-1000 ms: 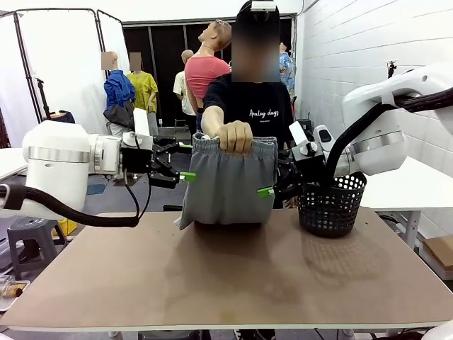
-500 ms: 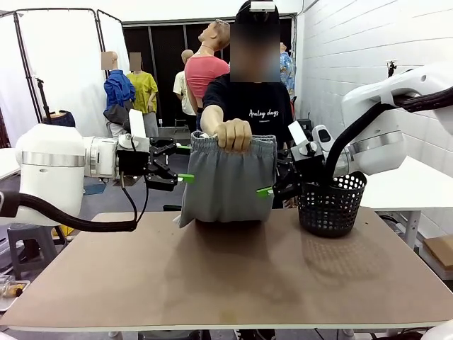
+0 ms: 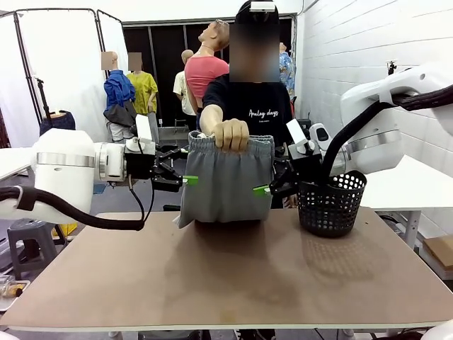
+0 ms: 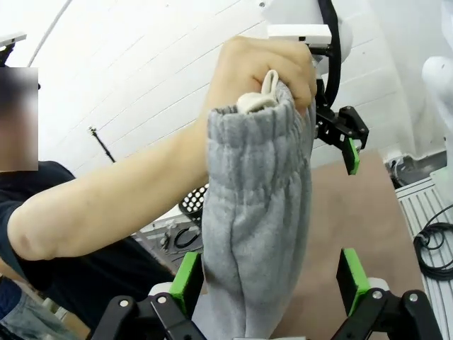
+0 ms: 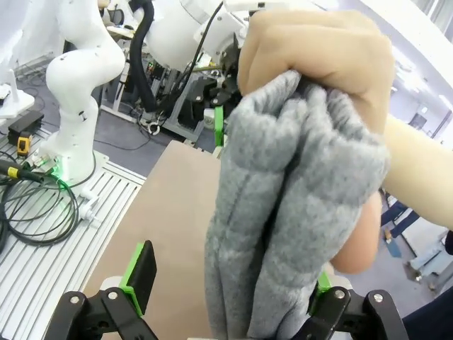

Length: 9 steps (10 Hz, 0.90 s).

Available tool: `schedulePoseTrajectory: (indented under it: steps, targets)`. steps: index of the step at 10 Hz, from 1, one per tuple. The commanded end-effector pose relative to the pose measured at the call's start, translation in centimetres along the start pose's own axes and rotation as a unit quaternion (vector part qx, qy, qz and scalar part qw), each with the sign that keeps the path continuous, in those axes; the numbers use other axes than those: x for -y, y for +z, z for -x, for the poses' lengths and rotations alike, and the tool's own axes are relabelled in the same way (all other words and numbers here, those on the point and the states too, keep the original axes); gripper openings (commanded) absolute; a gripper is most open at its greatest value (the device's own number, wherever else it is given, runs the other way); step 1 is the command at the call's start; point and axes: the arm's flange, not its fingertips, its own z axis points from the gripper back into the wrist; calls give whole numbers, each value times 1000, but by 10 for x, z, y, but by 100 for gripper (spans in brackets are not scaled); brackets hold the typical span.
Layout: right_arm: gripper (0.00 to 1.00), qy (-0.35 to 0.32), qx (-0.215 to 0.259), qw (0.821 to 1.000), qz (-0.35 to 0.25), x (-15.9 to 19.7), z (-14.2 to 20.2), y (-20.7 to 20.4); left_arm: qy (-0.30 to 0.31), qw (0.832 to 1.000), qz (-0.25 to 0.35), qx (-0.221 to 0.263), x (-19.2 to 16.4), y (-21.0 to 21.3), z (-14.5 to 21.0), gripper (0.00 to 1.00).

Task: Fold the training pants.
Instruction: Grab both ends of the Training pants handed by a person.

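Note:
A person's hand point(image 3: 231, 134) holds the light grey training pants point(image 3: 226, 180) up by the bunched waistband, and their lower end hangs above the table. My left gripper point(image 3: 185, 165) stands open at the pants' left edge. My right gripper point(image 3: 272, 175) stands open at their right edge. In the left wrist view the pants point(image 4: 258, 212) hang between the open green fingers point(image 4: 185, 280), with the hand point(image 4: 262, 71) gripping the top. In the right wrist view the cloth point(image 5: 283, 212) lies between that gripper's spread pads point(image 5: 138, 269), under the hand point(image 5: 318, 57).
A black mesh basket point(image 3: 333, 202) stands on the brown table point(image 3: 226, 276) at the back right, just behind my right gripper. The person stands at the far edge. A white table point(image 3: 417, 180) lies off to the right.
My left arm has barely moved, its gripper still at the pants' left edge. The right gripper has edged slightly left. The hand still holds the pants up.

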Motion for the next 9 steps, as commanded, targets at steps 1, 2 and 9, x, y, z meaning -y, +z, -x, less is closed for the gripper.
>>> schedulePoseTrajectory:
  steps: [1,2,9]
  targets:
    - [100,0,22,1000,21,13,-3,-4,18,999,34,20,-14,-16,7,100]
    - [100,-10,31,999,24,18,-6,-3,32,998,43,25,-18,-18,11,100]
    - [0,-86,48,995,-8,30,-16,-7,87,991,77,59,-25,-32,26,20]
